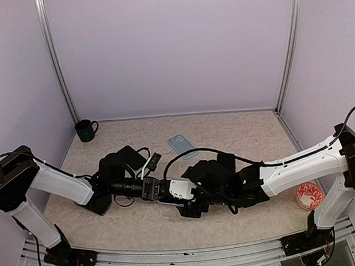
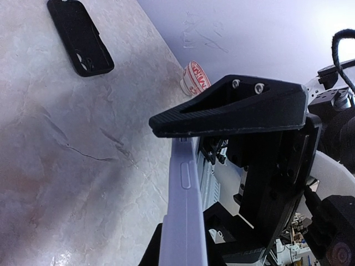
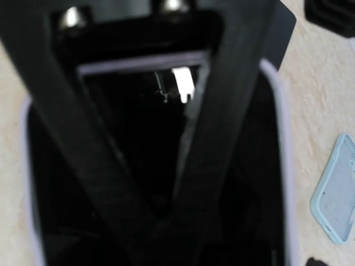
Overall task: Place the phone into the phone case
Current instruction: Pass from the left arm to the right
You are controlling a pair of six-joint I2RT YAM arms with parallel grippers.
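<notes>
Presently, lilac-edged phone (image 2: 182, 213) is held up above mid-table, long axis running arm to arm. Left gripper (image 1: 152, 188) holds its end; right gripper (image 3: 158, 210) sits over the screen. Jaw spread unreadable for both. Light-blue phone case (image 1: 183, 146) lies farther back.

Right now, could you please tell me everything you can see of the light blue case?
The blue case is a pale, soft-looking shell with rounded corners and a raised rim, seemingly lying hollow side up. It rests flat and askew on the table, about midway back, empty, with nothing on it.
</notes>
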